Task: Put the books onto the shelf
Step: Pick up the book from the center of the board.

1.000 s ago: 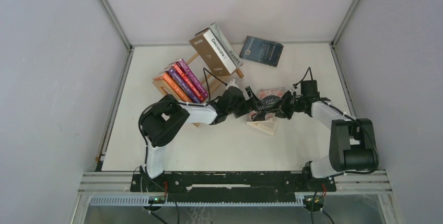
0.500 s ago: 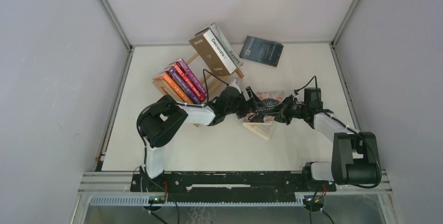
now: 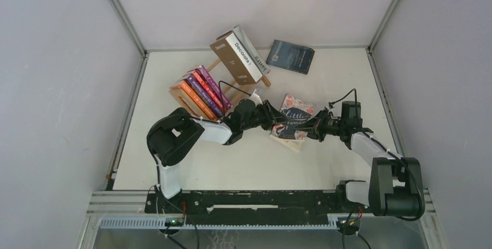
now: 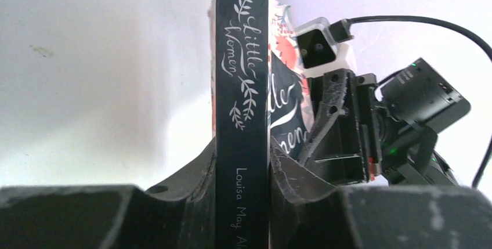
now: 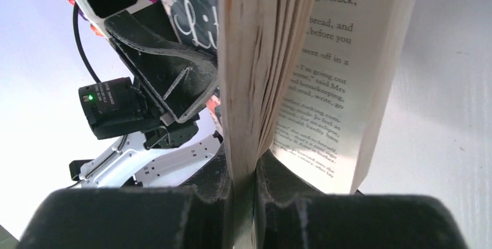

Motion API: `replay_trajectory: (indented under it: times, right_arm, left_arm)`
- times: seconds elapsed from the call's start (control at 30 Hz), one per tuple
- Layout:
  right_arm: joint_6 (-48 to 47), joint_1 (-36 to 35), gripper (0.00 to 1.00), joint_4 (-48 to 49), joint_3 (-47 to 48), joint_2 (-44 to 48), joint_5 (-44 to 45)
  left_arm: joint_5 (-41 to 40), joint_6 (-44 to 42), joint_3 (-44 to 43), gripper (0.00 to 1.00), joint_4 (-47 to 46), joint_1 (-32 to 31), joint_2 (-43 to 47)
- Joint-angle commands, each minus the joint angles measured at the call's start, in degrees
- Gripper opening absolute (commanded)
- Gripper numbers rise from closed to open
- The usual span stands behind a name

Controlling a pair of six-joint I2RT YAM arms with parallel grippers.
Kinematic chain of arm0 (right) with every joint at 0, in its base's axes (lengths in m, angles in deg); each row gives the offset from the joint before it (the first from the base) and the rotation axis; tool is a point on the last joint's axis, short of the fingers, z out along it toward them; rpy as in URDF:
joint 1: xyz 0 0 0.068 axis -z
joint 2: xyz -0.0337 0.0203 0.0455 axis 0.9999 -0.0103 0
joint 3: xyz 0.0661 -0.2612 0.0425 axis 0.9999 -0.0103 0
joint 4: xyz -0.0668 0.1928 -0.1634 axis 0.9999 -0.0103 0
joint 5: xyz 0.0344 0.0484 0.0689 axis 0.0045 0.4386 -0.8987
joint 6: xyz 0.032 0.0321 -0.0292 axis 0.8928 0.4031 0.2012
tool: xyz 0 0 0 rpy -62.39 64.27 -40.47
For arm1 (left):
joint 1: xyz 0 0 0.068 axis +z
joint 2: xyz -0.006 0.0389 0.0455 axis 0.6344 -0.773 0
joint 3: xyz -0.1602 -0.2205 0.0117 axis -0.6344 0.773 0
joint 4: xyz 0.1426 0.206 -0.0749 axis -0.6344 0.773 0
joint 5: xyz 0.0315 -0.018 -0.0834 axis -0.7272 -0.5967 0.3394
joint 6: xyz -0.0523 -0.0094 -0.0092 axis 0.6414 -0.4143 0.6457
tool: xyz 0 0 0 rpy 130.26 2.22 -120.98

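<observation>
Both hands are on one book (image 3: pixel 293 118), the dark one with flowers that says Little Women, in the middle of the desk (image 3: pixel 243 162). The left hand (image 3: pixel 275 121) is clamped on its spine, one finger pressed on each side. The right hand (image 3: pixel 311 129) is clamped on a bunch of pages, so the book hangs a bit open. The shelf (image 3: pixel 266 80) sits behind the left arm, with orange, purple and red books (image 3: pixel 203 89) leaning in it and a thick brown book (image 3: pixel 223 51) at its far end. A dark blue book (image 3: pixel 290 56) lies flat near the back wall. I think this is the passing-over step. Next, the right hand should let go, and the left hand should carry the book to a gap in the shelf without bumping the others
</observation>
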Motion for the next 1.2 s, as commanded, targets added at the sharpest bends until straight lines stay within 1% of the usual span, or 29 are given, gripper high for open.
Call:
replay_trajectory:
  times: [0.0,0.07,0.13,0.17,0.23,0.3,0.37,0.43,0.47,0.5,0.53,0.7,0.73,0.83,0.97,1.1,1.17]
  right_arm:
    - [-1.1,0.3,0.00,2.8,1.3,4.1,-1.2]
    - [-1.6,0.4,0.00,1.3,1.3,4.9,-1.0]
    - [-2.0,0.4,0.00,0.3,1.3,5.7,-0.8]
    - [-2.2,0.4,0.00,-0.2,1.3,6.2,-0.7]
    - [-2.9,0.5,0.01,-1.4,1.3,7.6,-0.2]
    - [-3.7,0.6,0.09,-2.8,1.3,8.8,0.2]
    - [-4.4,0.7,0.20,-4.3,1.3,9.9,0.6]
    - [-5.2,0.7,0.36,-5.8,1.5,11.0,1.4]
    - [-5.7,0.7,0.59,-6.6,1.7,11.5,1.7]
    - [-6.1,0.7,0.94,-7.2,1.9,12.0,2.0]
    - [-6.4,0.7,0.99,-7.6,2.0,12.6,2.3]
    - [-7.4,0.7,1.00,-9.5,2.0,15.8,4.3]
    - [-7.5,0.7,1.00,-9.8,2.1,16.4,4.8]
    - [-8.5,0.7,1.00,-11.5,2.5,18.1,6.6]
    - [-9.6,0.0,1.00,-13.3,3.3,20.0,9.6]
    - [-10.5,-1.4,1.00,-14.3,3.6,22.6,14.3]
    - [-11.1,-3.7,1.00,-15.0,4.1,23.2,17.0]
  left_arm:
    - [4.2,0.1,2.4,0.26,-5.2,-1.3,5.8]
    - [3.8,-0.5,2.8,0.18,-4.4,-1.4,7.2]
    - [3.0,-1.7,2.7,0.05,-2.5,-1.6,8.8]
    - [2.4,-2.6,2.6,0.01,-0.7,-1.8,9.8]
    - [-0.1,-4.9,2.1,0.00,3.9,-2.3,12.3]
    - [-3.2,-7.6,0.8,0.00,10.0,-3.1,15.0]
    - [-7.5,-10.6,-1.1,0.00,18.3,-4.2,18.0]
    - [-13.9,-13.7,-4.0,0.00,26.8,-5.4,21.0]
    - [-17.1,-14.9,-5.3,0.00,30.1,-6.0,22.3]
    - [-20.2,-15.7,-6.3,0.00,33.0,-6.6,23.6]
    - [-22.8,-16.1,-7.1,0.00,35.3,-7.0,24.9]
    - [-36.4,-15.3,-7.7,0.00,41.9,-9.2,31.4]
    - [-39.4,-15.1,-7.9,0.00,44.3,-9.8,32.6]
    - [-48.6,-15.7,-9.9,0.00,48.8,-11.6,35.2]
    - [-60.0,-17.0,-13.3,0.00,53.1,-13.6,36.7]
    - [-70.1,-18.6,-16.5,0.00,55.1,-14.1,36.8]
    - [-74.9,-19.8,-18.4,0.00,56.2,-14.2,36.0]
